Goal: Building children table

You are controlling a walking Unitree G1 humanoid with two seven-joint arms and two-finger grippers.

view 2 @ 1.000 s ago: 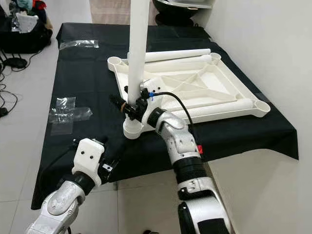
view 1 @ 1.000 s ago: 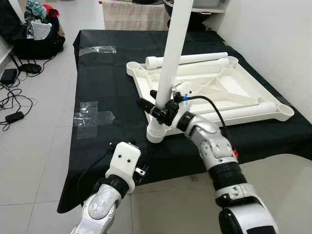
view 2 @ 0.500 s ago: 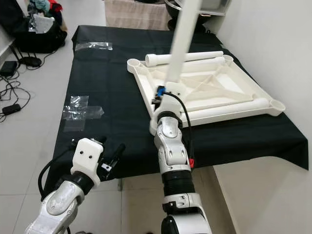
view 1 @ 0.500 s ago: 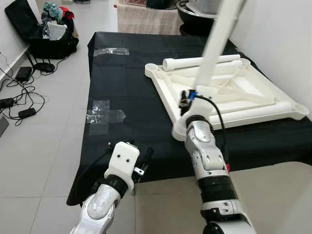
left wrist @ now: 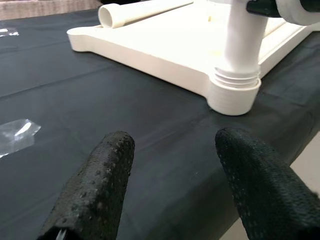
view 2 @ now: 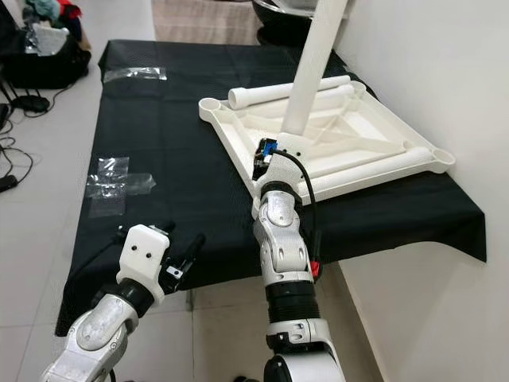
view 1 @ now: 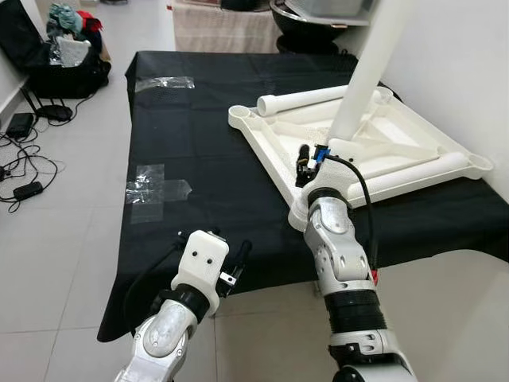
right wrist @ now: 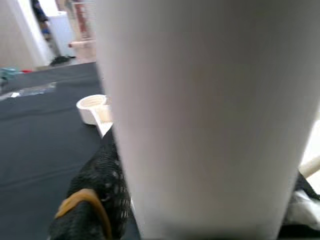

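Observation:
The white tabletop [view 1: 269, 153] lies upside down on a black-clothed table [view 1: 207, 135]. One white leg [view 1: 363, 70] stands upright in its near corner socket [left wrist: 233, 95]. My right gripper [view 1: 312, 163] is shut on that leg low down, just above the socket. In the right wrist view the leg [right wrist: 200, 100] sits between the black fingers [right wrist: 97, 185]. Three more legs lie on the tabletop, two at the far edge [view 1: 314, 99] and one at the right [view 1: 413, 171]. My left gripper [left wrist: 175, 185] hovers open at the table's front edge, short of the socket, holding nothing.
Two pieces of clear tape [view 1: 155, 183] [view 1: 163, 82] are stuck on the cloth left of the tabletop. A dark bag [view 1: 60, 60] and cables [view 1: 20, 159] lie on the floor at the left. A white wall [view 1: 453, 72] runs close along the right.
The whole view has shifted. My right forearm has swung from the right of the leg to straight in front of it, keeping hold of the leg. The left gripper has stayed put.

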